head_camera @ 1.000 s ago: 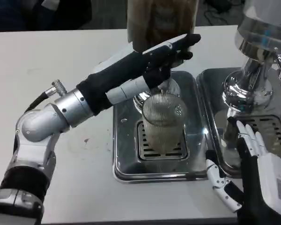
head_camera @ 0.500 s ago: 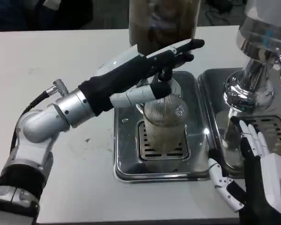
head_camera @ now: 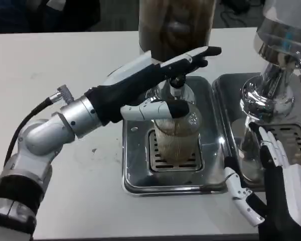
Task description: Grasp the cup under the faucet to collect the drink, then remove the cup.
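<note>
A ribbed clear cup (head_camera: pixel 177 136) with pale drink in it stands upright on the grate of a steel drip tray (head_camera: pixel 135 165), under the faucet (head_camera: pixel 176 83) of a brown drink dispenser (head_camera: pixel 174 22). My left hand (head_camera: pixel 158 80) reaches over the cup from the left, fingers stretched flat toward the faucet and thumb lying across the cup's rim; whether it touches the faucet lever I cannot tell. At the lower right my right hand (head_camera: pixel 271 186) hovers with fingers spread, beside the tray and holding nothing.
A second steel dispenser (head_camera: pixel 278 60) stands on its own drip tray (head_camera: pixel 231 100) at the right, close to my right hand. White table (head_camera: pixel 65 65) stretches to the left and along the front edge.
My left hand has lowered and flattened out above the cup, its thumb coming down onto the rim. The right hand has risen slightly.
</note>
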`<state>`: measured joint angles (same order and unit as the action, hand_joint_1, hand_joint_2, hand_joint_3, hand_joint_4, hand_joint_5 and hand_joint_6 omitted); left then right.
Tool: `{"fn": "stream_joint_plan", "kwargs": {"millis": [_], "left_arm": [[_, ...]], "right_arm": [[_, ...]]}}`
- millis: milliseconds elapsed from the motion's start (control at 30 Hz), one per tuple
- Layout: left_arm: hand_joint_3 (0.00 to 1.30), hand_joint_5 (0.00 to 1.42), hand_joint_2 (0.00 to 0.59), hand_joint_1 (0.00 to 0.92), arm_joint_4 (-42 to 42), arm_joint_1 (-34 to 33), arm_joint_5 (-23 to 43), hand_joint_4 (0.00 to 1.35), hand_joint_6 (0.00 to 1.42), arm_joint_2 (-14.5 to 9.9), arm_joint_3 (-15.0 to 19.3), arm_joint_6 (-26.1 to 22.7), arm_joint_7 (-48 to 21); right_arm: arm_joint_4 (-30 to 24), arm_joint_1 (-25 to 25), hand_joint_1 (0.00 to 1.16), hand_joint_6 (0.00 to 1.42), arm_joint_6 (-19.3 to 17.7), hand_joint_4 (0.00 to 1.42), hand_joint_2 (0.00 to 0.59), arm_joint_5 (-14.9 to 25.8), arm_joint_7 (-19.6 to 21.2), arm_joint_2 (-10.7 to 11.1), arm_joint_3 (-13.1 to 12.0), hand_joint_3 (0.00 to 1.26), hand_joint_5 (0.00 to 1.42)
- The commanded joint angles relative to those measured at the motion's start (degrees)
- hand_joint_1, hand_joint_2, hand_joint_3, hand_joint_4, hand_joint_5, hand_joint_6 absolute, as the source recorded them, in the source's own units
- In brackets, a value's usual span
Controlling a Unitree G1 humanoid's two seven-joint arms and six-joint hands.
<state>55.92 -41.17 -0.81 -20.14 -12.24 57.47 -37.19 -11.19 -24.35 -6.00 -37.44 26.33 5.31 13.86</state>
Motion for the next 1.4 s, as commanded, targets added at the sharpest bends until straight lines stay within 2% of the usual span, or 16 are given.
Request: {"fn": "stream_joint_plan", "kwargs": {"millis": [33,100,267,467,833,1400], "left_arm": [[0.07,0.09,0.06,0.0,1.05,1.9,-6.33,0.0,0.05,-0.23,-4.42,0.15,-2.33],[0.07,0.09,0.06,0.0,1.03,1.95,-6.29,0.0,0.05,-0.31,-4.66,0.15,-2.09],[0.07,0.09,0.06,0.0,0.98,2.03,-6.36,0.0,0.05,-0.67,-5.14,0.25,-1.39],[0.07,0.09,0.059,0.0,0.78,2.06,-6.18,0.0,0.05,-1.22,-5.62,0.45,-0.79],[0.07,0.09,0.059,0.0,0.33,2.0,-6.46,0.0,0.05,-1.97,-5.66,0.44,0.12],[0.08,0.09,0.058,0.0,0.28,1.61,-11.44,0.0,0.06,-3.22,-6.73,2.25,4.73]], "right_arm": [[2.69,0.16,0.36,0.17,-6.45,0.08,0.328,6.87,-0.48,0.09,-1.8,0.11,0.07],[3.8,0.49,0.41,0.17,-8.91,0.08,0.291,8.93,-0.94,0.3,-2.26,0.09,0.07],[8.94,3.79,0.48,0.13,-14.88,0.07,0.25,16.31,-6.5,1.24,-2.98,0.05,0.03],[13.0,7.04,0.49,0.09,-18.11,0.04,0.239,20.36,-11.13,1.7,-3.68,0.02,0.0],[17.51,12.3,0.48,0.01,-18.3,0.0,0.233,24.12,-17.3,2.0,-5.82,0.0,0.0],[18.28,14.26,0.49,0.0,-17.46,0.0,0.24,24.5,-19.28,0.93,-6.68,0.0,0.0]]}}
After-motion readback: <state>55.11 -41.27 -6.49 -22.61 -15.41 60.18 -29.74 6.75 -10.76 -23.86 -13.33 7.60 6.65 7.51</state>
